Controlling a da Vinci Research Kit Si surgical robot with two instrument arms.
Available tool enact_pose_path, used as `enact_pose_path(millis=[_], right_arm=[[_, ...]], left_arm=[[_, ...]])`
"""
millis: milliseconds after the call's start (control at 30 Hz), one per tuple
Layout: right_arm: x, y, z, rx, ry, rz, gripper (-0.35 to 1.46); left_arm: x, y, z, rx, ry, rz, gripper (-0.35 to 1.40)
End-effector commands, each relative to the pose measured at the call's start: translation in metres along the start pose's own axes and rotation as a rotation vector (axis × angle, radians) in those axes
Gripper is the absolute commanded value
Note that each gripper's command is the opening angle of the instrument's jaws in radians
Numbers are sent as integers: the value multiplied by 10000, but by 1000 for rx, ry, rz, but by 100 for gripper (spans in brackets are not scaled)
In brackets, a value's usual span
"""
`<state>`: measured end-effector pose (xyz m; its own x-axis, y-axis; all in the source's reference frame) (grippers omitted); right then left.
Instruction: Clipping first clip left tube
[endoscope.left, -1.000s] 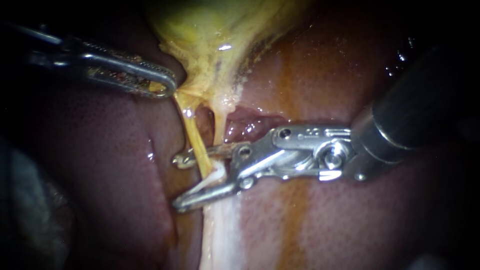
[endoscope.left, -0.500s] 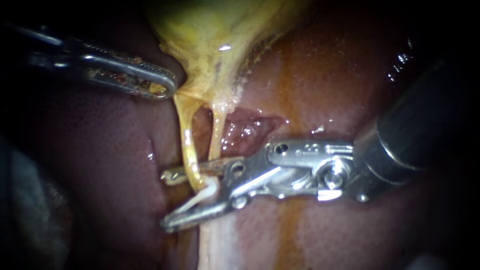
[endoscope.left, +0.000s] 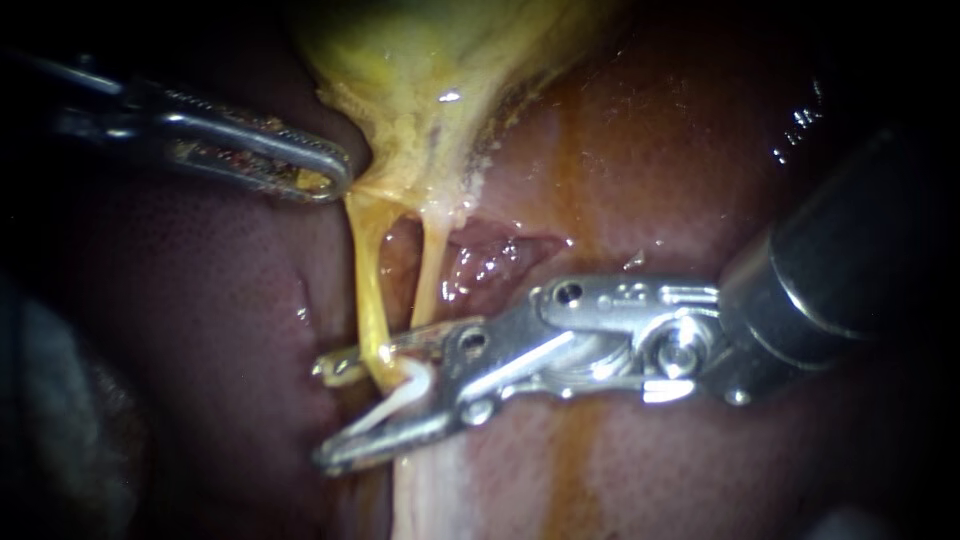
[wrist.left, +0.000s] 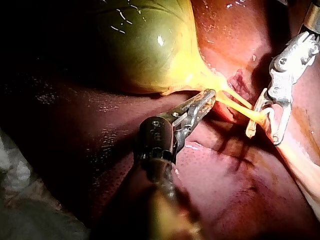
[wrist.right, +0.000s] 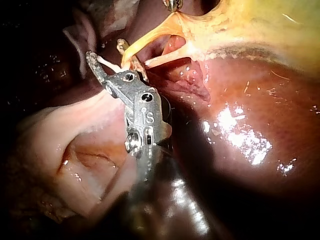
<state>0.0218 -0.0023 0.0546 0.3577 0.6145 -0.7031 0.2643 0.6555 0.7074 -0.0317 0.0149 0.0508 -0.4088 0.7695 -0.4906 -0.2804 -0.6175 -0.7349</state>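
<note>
Background: dark red liver (endoscope.left: 640, 150), with the gallbladder (endoscope.left: 440, 60) at the far edge. Left instrument (endoscope.left: 335, 178): jaws clamped on the gallbladder's neck. Right instrument (endoscope.left: 330, 412): jaws apart, white clip (endoscope.left: 405, 392) loaded, astride the left tube (endoscope.left: 365, 290). Step in hand: positioning. The next move probably calls for closing squarely across this tube, clear of the right tube (endoscope.left: 428, 275).
</note>
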Motion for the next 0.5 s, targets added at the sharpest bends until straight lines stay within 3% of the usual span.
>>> enact_pose_path(millis=[33, 500], right_arm=[[0, 0, -1, -7, 1, 3, 24], [3, 1, -12, -15, 6, 131, -30]], left_arm=[[0, 0, 0, 0, 0, 0, -35], [0, 0, 1, 0, 0, 0, -35]])
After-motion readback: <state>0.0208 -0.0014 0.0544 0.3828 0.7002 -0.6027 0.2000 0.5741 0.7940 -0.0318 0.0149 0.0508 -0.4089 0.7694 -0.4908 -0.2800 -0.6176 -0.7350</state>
